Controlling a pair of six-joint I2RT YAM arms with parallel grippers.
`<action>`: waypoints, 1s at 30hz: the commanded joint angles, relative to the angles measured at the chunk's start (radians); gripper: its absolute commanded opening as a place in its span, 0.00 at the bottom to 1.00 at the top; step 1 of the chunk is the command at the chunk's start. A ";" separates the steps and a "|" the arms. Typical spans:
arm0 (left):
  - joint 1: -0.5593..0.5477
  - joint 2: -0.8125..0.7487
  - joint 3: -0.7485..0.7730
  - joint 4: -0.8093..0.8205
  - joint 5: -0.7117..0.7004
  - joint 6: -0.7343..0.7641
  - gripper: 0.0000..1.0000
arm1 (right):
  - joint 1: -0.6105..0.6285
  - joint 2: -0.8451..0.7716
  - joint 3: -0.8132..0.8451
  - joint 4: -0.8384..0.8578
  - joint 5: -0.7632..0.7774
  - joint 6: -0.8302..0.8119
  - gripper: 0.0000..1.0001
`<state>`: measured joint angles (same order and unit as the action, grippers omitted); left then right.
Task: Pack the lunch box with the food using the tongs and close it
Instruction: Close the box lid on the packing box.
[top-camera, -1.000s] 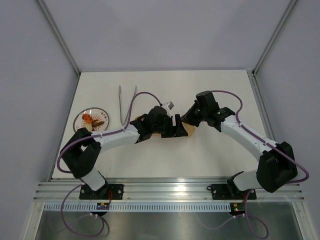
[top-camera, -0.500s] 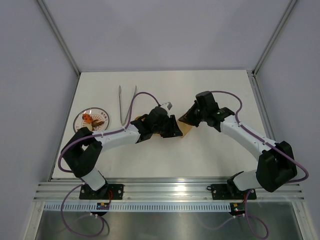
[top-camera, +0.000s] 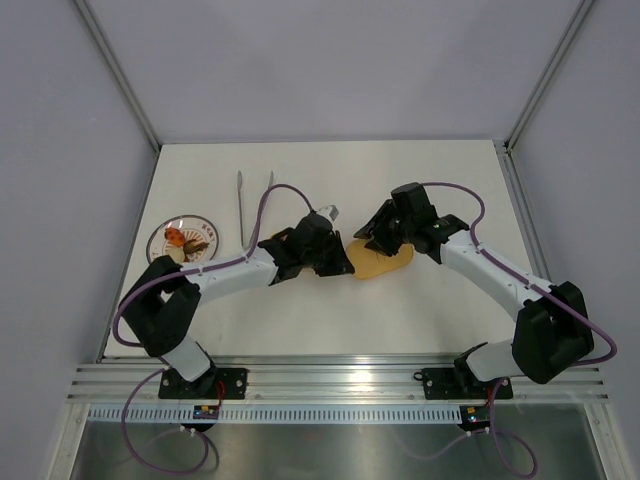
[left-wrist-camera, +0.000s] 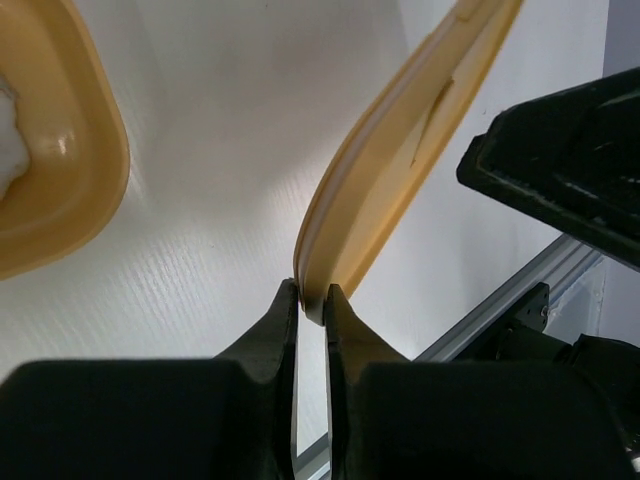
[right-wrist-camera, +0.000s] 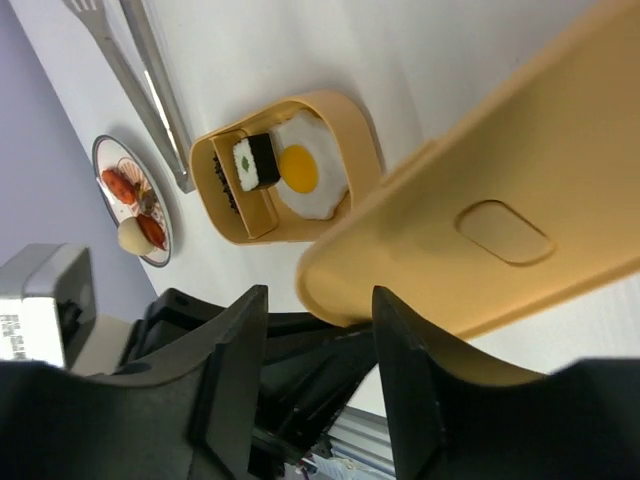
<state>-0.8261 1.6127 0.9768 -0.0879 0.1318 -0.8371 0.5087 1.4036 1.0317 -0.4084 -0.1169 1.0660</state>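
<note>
The white table (top-camera: 430, 180) lies under both my hands. The yellow lid (left-wrist-camera: 400, 170) is between them. My left hand (left-wrist-camera: 310, 300) pinches its rim at my fingertips, so the lid tilts up and cannot drop. My right hand (right-wrist-camera: 320, 300) has its fingers apart, with the lid just in front and not squeezed. The lunch box (left-wrist-camera: 95, 160) sits open beside my left hand, already holding food. Past it are the plate (top-camera: 205, 222) and the silver tongs (top-camera: 240, 205), not yet picked up. A fried egg (right-wrist-camera: 300, 168) and a little roll (right-wrist-camera: 255, 160) are inside the box. Red and brown bits (top-camera: 175, 237) wait on the plate.
</note>
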 joint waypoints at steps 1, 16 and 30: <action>0.025 -0.071 0.007 0.022 0.014 0.012 0.00 | 0.005 -0.037 0.042 -0.073 0.063 -0.035 0.56; 0.209 -0.140 0.243 -0.493 0.232 0.345 0.00 | -0.055 -0.314 0.160 -0.443 0.417 -0.201 0.73; 0.430 -0.152 0.286 -0.754 0.229 0.533 0.00 | -0.059 -0.279 0.070 -0.392 0.359 -0.250 0.77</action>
<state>-0.4145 1.4952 1.2118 -0.8028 0.3256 -0.3660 0.4568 1.1076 1.1053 -0.8322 0.2443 0.8425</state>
